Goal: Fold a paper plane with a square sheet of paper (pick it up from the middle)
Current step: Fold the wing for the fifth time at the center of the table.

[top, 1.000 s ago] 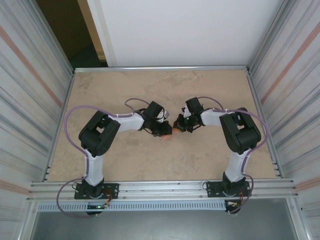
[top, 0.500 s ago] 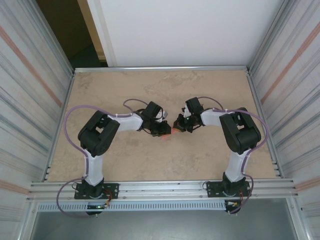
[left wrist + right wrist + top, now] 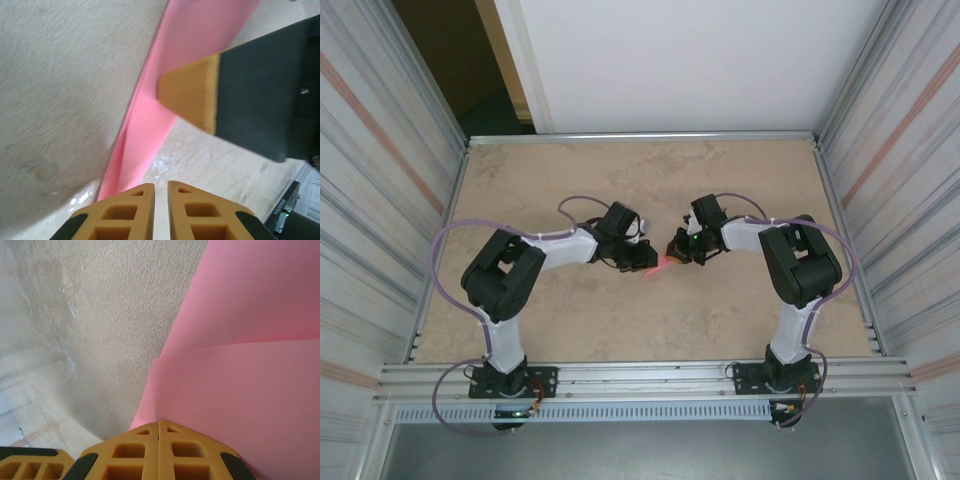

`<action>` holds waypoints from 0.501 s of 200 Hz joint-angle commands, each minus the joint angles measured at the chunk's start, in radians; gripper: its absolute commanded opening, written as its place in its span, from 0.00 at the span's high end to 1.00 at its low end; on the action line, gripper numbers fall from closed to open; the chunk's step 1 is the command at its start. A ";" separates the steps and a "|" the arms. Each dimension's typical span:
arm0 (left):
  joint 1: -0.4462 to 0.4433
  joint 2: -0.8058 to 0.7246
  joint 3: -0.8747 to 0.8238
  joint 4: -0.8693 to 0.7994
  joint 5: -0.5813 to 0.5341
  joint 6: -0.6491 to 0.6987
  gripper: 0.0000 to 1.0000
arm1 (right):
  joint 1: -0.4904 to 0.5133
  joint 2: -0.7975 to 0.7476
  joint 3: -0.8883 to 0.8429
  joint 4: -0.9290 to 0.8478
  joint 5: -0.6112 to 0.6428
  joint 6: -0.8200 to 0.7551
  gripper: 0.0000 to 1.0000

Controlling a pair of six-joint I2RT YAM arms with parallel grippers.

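The pink sheet of paper (image 3: 658,268) lies as a narrow folded strip between the two grippers, on the table. My right gripper (image 3: 676,250) is shut and pressing on it; in the right wrist view its closed tips (image 3: 158,421) press down on the doubled pink paper (image 3: 240,390). My left gripper (image 3: 642,258) sits close on the strip's other side. In the left wrist view it (image 3: 161,184) stands only a narrow slit apart with bare table showing through; the paper (image 3: 147,130) runs past its left finger, and the right gripper's orange fingertip (image 3: 192,92) presses the strip.
The beige table (image 3: 650,180) is fenced by a metal rail (image 3: 640,136) at the back and corrugated walls at both sides. Both arm bases stand on the near rail (image 3: 640,378).
The left arm's elbow has swung out to the left and its gripper has drawn slightly back. The paper now shows as a thinner strip lying on the table, pressed down by the right gripper, which stayed put.
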 commanded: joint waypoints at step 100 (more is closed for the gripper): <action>-0.004 -0.063 -0.029 -0.076 -0.074 0.092 0.79 | -0.005 0.095 -0.016 -0.147 0.151 0.013 0.94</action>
